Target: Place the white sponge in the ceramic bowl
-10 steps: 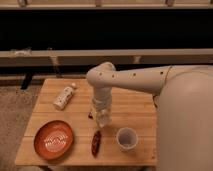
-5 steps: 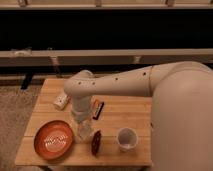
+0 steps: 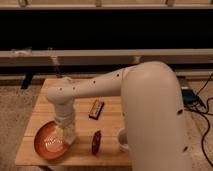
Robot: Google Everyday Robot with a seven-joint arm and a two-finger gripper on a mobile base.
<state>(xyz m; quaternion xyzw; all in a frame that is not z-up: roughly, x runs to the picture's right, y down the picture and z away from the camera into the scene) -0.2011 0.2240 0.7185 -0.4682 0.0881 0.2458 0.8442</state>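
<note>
The ceramic bowl [image 3: 46, 141], a wide orange-red dish with pale markings inside, sits at the front left of the wooden table [image 3: 110, 120]. My gripper [image 3: 66, 134] points down over the bowl's right rim. It is opening around the white sponge [image 3: 69, 136], a small off-white block that hangs just above the rim. The arm reaches in from the right and hides the table behind it.
A dark brown rectangular bar [image 3: 96, 109] lies at the table's middle. A dark reddish object [image 3: 95, 142] lies near the front edge, right of the bowl. A small white cup [image 3: 122, 140] is partly hidden by my arm. A dark wall with a ledge runs behind.
My gripper has moved left and forward from the table's middle to the bowl's right rim, carrying the sponge. The arm now hides the white bottle at the back left.
</note>
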